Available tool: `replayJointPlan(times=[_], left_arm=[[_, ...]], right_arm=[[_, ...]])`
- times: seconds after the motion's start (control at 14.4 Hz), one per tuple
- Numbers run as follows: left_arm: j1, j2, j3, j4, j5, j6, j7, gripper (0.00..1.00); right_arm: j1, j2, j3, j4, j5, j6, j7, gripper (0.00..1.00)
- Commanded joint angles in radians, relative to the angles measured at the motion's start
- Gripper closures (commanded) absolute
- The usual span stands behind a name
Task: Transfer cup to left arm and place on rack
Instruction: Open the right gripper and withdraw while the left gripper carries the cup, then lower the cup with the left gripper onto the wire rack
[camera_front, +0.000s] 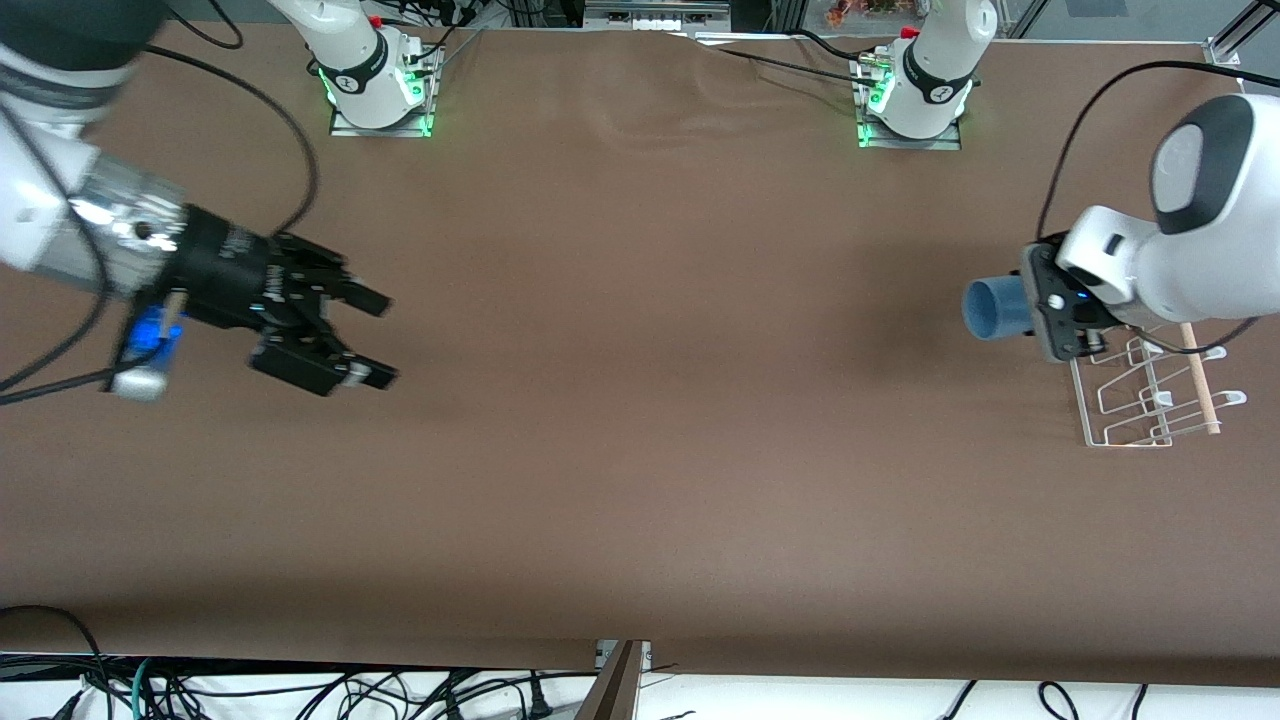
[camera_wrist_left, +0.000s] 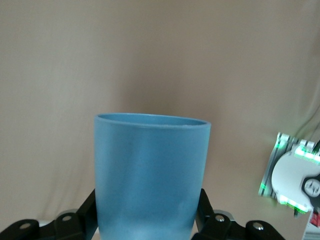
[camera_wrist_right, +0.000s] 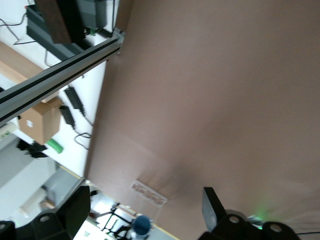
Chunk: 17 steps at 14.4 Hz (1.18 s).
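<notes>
My left gripper (camera_front: 1035, 310) is shut on the light-blue cup (camera_front: 992, 308) and holds it on its side above the table, its mouth toward the right arm's end. In the left wrist view the cup (camera_wrist_left: 152, 170) fills the space between the black fingers (camera_wrist_left: 84, 216) of my left gripper (camera_wrist_left: 149, 212). The white wire rack (camera_front: 1140, 405) with its wooden dowel (camera_front: 1200, 385) stands on the table just below the left wrist. My right gripper (camera_front: 360, 335) is open and empty over the table at the right arm's end. The right wrist view shows my right gripper (camera_wrist_right: 145, 205) open, with the rack (camera_wrist_right: 149, 194) and cup (camera_wrist_right: 141, 225) small in the distance.
The two arm bases (camera_front: 378, 90) (camera_front: 915, 100) with green lights stand along the table's edge farthest from the front camera. A black cable (camera_front: 290, 140) trails over the table by the right arm. An arm base (camera_wrist_left: 295, 180) shows in the left wrist view.
</notes>
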<state>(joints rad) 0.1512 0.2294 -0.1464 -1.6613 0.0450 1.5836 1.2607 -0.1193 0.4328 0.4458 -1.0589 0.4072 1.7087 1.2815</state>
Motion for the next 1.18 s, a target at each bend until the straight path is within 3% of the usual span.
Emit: replayJointPlan(times=[0.0, 0.14, 0.28, 0.49, 0.7, 0.91, 1.04, 1.11], left_arm=[[0.018, -0.002, -0.015, 0.008, 0.199, -0.008, -0.027, 1.0], [-0.005, 0.004, -0.024, 0.008, 0.396, -0.005, -0.122, 1.0], [-0.056, 0.046, -0.024, 0.008, 0.556, -0.005, -0.209, 1.0], [-0.128, 0.129, -0.024, 0.002, 0.849, -0.017, -0.34, 1.0], [-0.116, 0.209, -0.016, 0.0, 1.005, -0.03, -0.382, 0.91], [-0.111, 0.263, -0.015, -0.014, 1.189, -0.031, -0.492, 0.96], [-0.098, 0.275, -0.013, -0.021, 1.23, -0.033, -0.517, 0.97], [-0.073, 0.275, -0.013, -0.034, 1.233, -0.03, -0.558, 0.95]], right_arm=[[-0.037, -0.083, -0.056, -0.019, -0.019, -0.171, -0.172, 0.01], [-0.037, -0.104, -0.129, -0.021, -0.021, -0.228, -0.266, 0.01], [-0.043, -0.13, -0.153, -0.061, -0.056, -0.235, -0.338, 0.01], [-0.045, -0.314, -0.174, -0.36, -0.125, -0.129, -0.513, 0.01], [-0.022, -0.437, -0.171, -0.55, -0.215, -0.116, -0.654, 0.01], [0.039, -0.439, -0.177, -0.587, -0.377, -0.126, -0.803, 0.01], [0.09, -0.439, -0.228, -0.618, -0.454, -0.13, -0.873, 0.01], [0.136, -0.436, -0.287, -0.628, -0.471, -0.13, -0.925, 0.01]])
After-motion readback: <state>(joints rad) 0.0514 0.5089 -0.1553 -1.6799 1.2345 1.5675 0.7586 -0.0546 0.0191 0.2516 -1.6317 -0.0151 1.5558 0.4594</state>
